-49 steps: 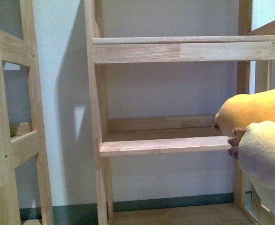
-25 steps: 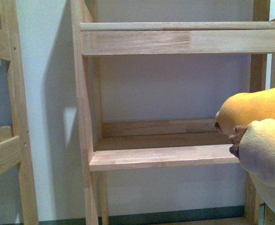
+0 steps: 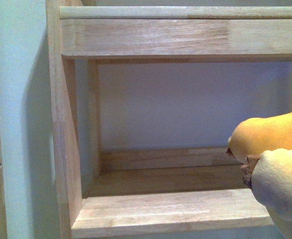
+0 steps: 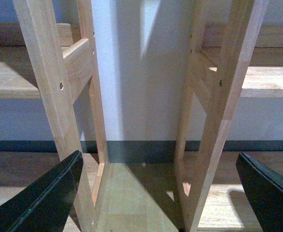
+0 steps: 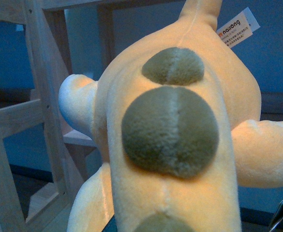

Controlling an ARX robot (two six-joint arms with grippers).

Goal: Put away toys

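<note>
The orange-yellow plush animal (image 3: 273,164) fills the lower right of the front view, level with the wooden shelf board (image 3: 171,211) and just right of its opening. In the right wrist view the plush animal (image 5: 175,145) takes up most of the picture, with olive bumps along its back and a white hang tag (image 5: 237,28). My right gripper is shut on it, with its fingers partly hidden by the plush. My left gripper (image 4: 165,193) stands open with nothing between its black fingers (image 4: 45,198), low in front of two wooden uprights.
A wooden shelf unit stands close ahead, with an upper board (image 3: 186,35) and a left side post (image 3: 64,124). Behind it is a pale wall. Two shelf frames' legs (image 4: 59,111) and a wooden floor (image 4: 132,193) show in the left wrist view.
The shelf has grown larger and shifted left and down in the front view, so the view has moved closer to it. The plush animal stays at the lower right.
</note>
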